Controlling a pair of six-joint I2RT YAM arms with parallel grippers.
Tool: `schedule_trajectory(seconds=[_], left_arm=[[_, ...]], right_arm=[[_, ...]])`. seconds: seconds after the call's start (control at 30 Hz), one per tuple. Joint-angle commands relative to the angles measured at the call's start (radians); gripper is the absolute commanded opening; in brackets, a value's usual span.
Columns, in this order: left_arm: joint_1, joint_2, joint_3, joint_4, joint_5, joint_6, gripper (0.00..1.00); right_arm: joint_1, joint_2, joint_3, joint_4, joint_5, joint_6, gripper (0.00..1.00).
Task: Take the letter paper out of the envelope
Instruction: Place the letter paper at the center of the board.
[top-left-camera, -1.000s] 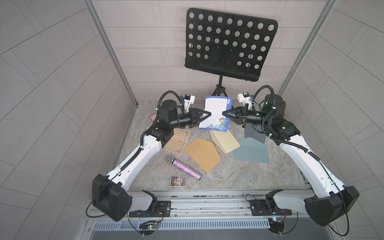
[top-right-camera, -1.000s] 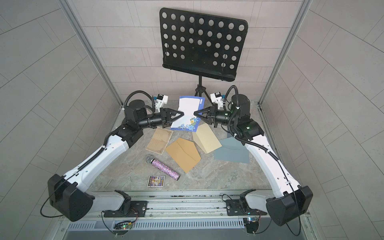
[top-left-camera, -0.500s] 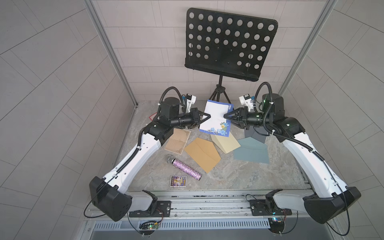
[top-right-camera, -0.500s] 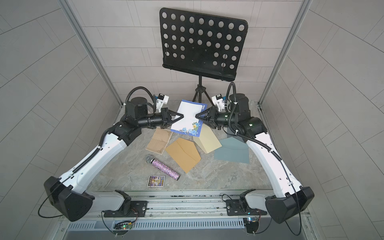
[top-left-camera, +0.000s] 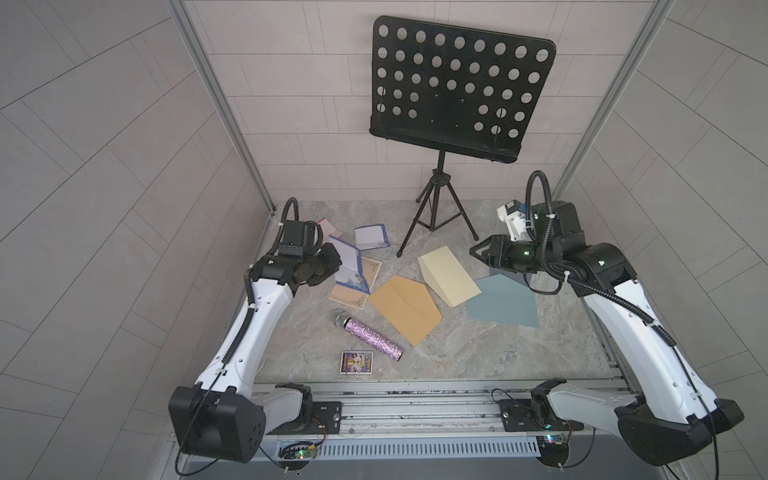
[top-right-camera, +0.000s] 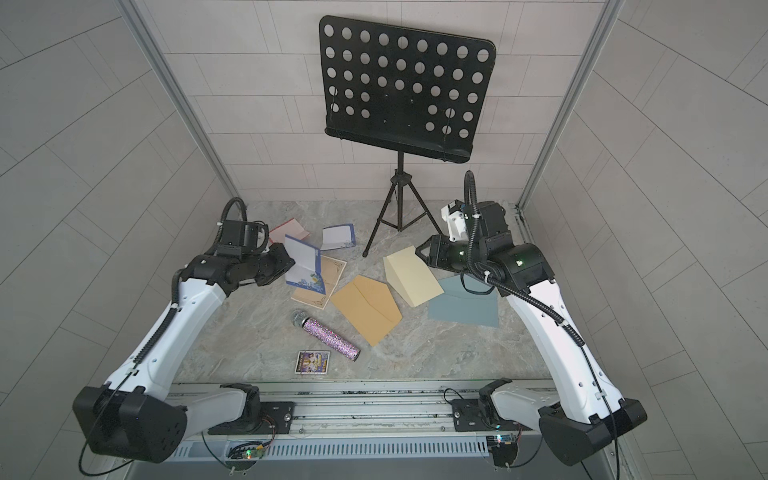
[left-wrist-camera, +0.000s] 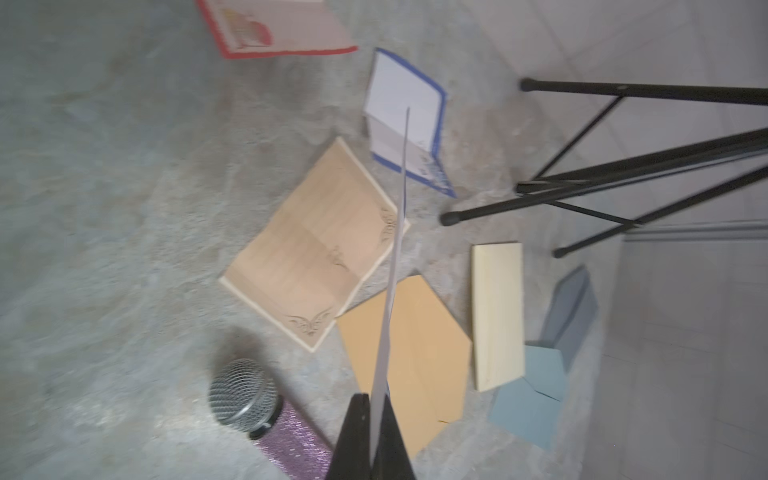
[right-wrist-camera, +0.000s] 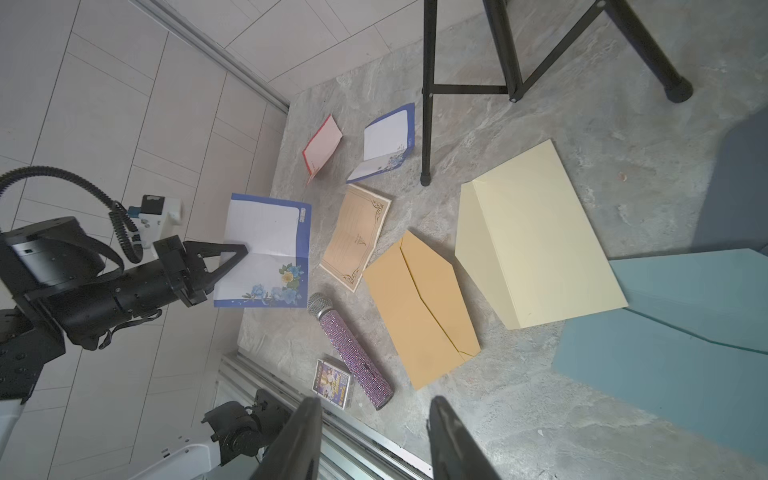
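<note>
Top views, left arm: rises from the front rail and bends inward at the wrist. The left gripper (top-left-camera: 337, 261) points toward the table's middle, low over the left side.
Top views, letter paper (top-left-camera: 351, 266): blue-bordered and creased, standing nearly upright in the left gripper's pinch. It is outside every envelope and overlaps the beige ornamented sheet (top-left-camera: 371, 271) in both top views.
Top views, right arm: mirrors the left, raised above the teal envelope (top-left-camera: 500, 305). The right gripper (top-left-camera: 474, 250) is spread and holds nothing.
Top views, envelopes: the cream envelope (top-left-camera: 449, 276) and the tan envelope (top-left-camera: 405, 307) lie between the arms (flaps not closed flat).
Top views, hidden: the paper covers the left fingertips.
Left wrist, left gripper (left-wrist-camera: 372, 432): pressed together on the letter paper (left-wrist-camera: 395, 249), which shows only as a thin edge. The whole frame is blurred.
Right wrist, right gripper (right-wrist-camera: 374, 401): the fingers (right-wrist-camera: 305, 432) stand apart and are cut off at the frame edge, below the microphone (right-wrist-camera: 353, 353) in the picture.
Right wrist, left gripper (right-wrist-camera: 239, 253): clamps the paper's side edge.
Right wrist, writing: ruled lines and blue flowers show on the paper. The print on the small card (right-wrist-camera: 332, 380) is too small to read.
</note>
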Motion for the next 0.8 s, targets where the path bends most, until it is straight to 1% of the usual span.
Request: schedule_trajectory(seconds=[0.0, 0.03, 0.1, 0.2, 0.27, 0.3, 0.43, 0.57, 0.77], left_arm=[[0.046, 0.024, -0.027, -0.073, -0.202, 0.126, 0.0], [0.074, 0.037, -0.038, -0.063, -0.2, 0.15, 0.0], [0.163, 0.062, -0.082, -0.02, -0.169, 0.189, 0.0], [0.299, 0.122, -0.113, 0.019, -0.08, 0.25, 0.0], [0.362, 0.163, -0.112, 0.038, -0.029, 0.286, 0.0], [0.38, 0.183, -0.103, 0.039, -0.026, 0.306, 0.0], [0.395, 0.266, -0.068, 0.018, -0.079, 0.35, 0.0], [0.395, 0.307, -0.084, 0.031, -0.126, 0.359, 0.0], [0.39, 0.349, -0.116, 0.036, -0.264, 0.369, 0.0]], right_arm=[[0.022, -0.017, -0.024, -0.024, 0.019, -0.038, 0.44], [0.028, -0.017, -0.028, -0.023, 0.018, -0.039, 0.44], [0.037, -0.017, -0.037, -0.021, 0.01, -0.035, 0.43], [0.047, -0.008, -0.039, -0.015, -0.005, -0.028, 0.42], [0.051, -0.002, -0.039, -0.009, -0.011, -0.023, 0.42], [0.052, 0.001, -0.041, -0.005, -0.016, -0.021, 0.42], [0.059, 0.012, -0.044, 0.023, -0.019, -0.005, 0.4], [0.063, 0.017, -0.042, 0.042, -0.014, 0.005, 0.4], [0.065, 0.006, -0.051, 0.051, 0.001, 0.008, 0.4]])
